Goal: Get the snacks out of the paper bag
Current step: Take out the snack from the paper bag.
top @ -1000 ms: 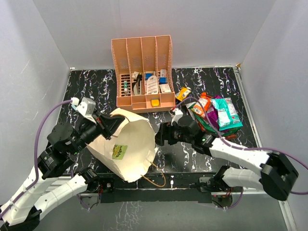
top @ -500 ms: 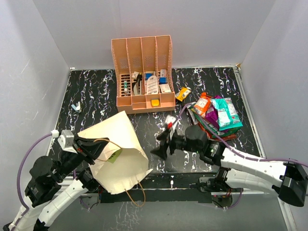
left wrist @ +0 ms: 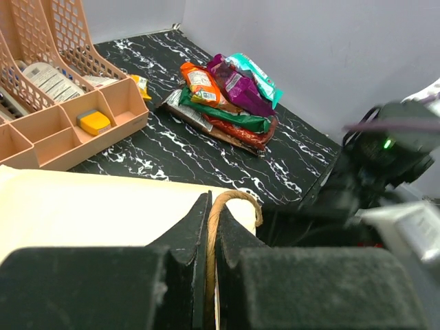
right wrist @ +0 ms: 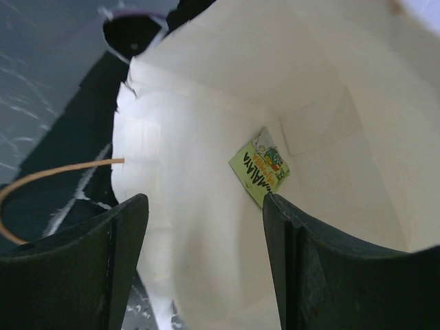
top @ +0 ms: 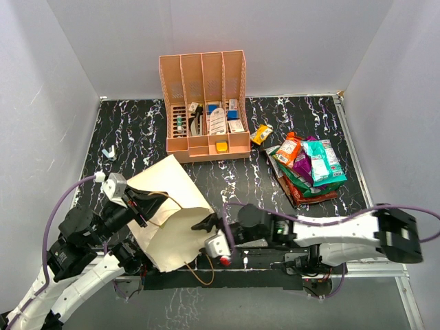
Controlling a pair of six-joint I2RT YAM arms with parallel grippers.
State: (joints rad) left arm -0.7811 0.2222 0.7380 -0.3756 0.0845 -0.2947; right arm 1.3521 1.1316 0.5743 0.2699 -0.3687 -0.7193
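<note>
The tan paper bag lies tilted at the near left, its mouth toward the right arm. My left gripper is shut on the bag's brown cord handle, with the bag's side beneath it. My right gripper is open at the bag's mouth. Its fingers frame the pale inside of the bag, where a small flat green piece marked "Himalaya" lies. The snacks are piled on the table at the right, also in the left wrist view.
The peach organizer with small boxes stands at the back centre and shows in the left wrist view. A small orange packet lies beside it. The second cord handle hangs over the near table edge. A small white item lies at the left.
My right gripper swung left and nearer, from the table's middle to the bag's mouth. My left arm dropped the bag low, then shifted it back a little, still holding the handle.
</note>
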